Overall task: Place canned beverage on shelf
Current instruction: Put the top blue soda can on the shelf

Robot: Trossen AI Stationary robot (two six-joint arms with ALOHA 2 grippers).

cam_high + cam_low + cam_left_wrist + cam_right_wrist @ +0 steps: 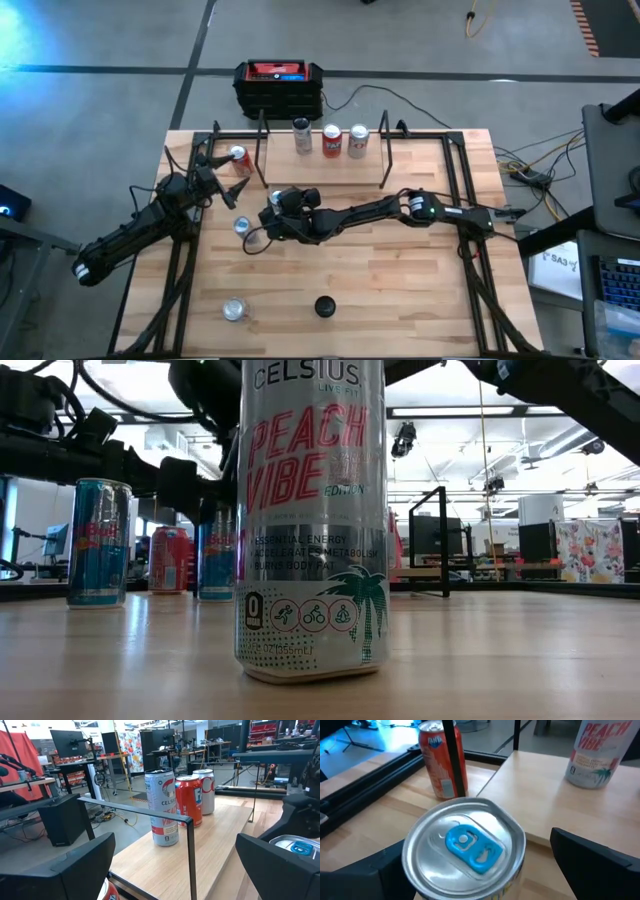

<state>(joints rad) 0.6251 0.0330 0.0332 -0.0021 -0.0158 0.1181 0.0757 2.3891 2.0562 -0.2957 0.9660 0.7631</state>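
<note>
Task partway, by the look of it. Three shelved cans already upright in a row on the shelf, at 12 o'clock on the table. At least four more off it.

Right gripper near table centre, at 7 o'clock from the shelf, spread wide around the blue-tab can, one finger each side. Probably not touching yet; contact hard to judge. Not lifted, not gripped.

Left gripper at 9 o'clock from the shelf, spread fully, holding nothing, with a red can close by.

Blue-tab can: upright on the tabletop, silver lid, bright blue pull tab, unopened.

Left to do: close, lift, carry toward 12 o'clock, set down on bare plank beside the row. After that, the red can and two silver cans at 8 o'clock.
</note>
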